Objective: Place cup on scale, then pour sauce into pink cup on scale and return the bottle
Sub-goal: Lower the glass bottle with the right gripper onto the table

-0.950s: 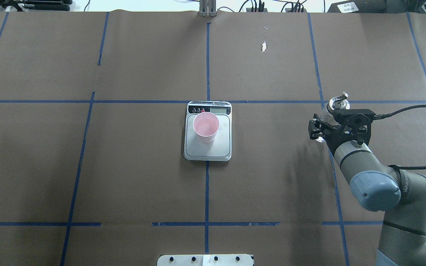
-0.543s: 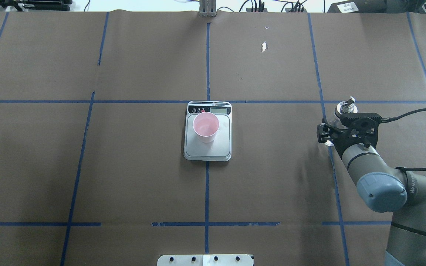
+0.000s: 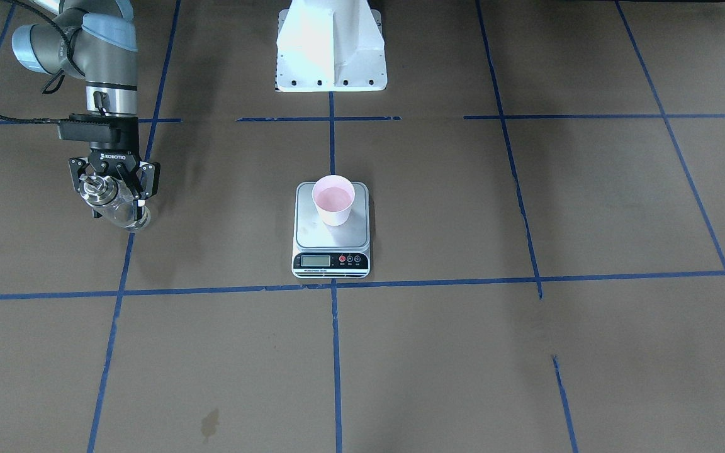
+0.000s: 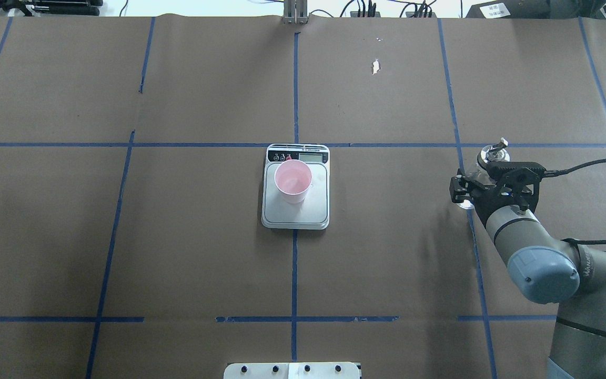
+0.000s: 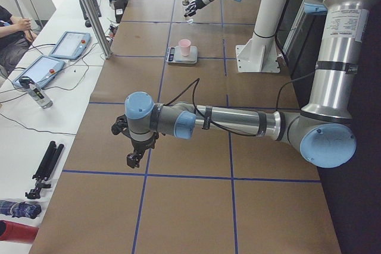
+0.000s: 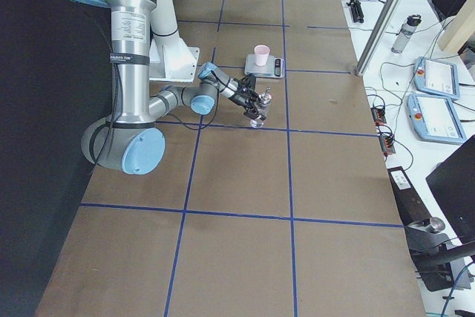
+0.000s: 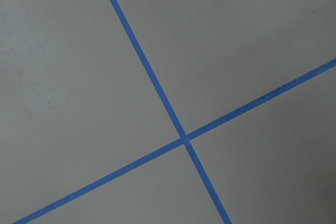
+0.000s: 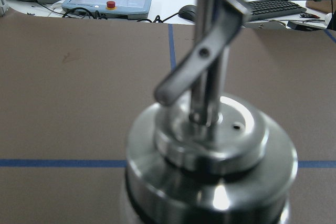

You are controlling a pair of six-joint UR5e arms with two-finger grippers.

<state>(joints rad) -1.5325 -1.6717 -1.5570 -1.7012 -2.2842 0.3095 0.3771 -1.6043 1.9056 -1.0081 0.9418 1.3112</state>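
Bottle (image 3: 122, 215) first, from the counter's (image 3: 463, 352) right end: right pincer (image 3: 115, 202) clamped round its glass, spout up, low over the counter, well apart from the scale (image 3: 318, 238). Likely the return step. "ROBOTIQ" reads on the pincer body. Farther on, cup (image 3: 333, 200) stands on the scale's platform for weighing; display unreadable. Farthest, left pincer (image 5: 134, 157): wide open.

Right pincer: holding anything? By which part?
Yes. The right pincer is shut on the glass bottle, gripping its clear body on two sides, below the silver collar.
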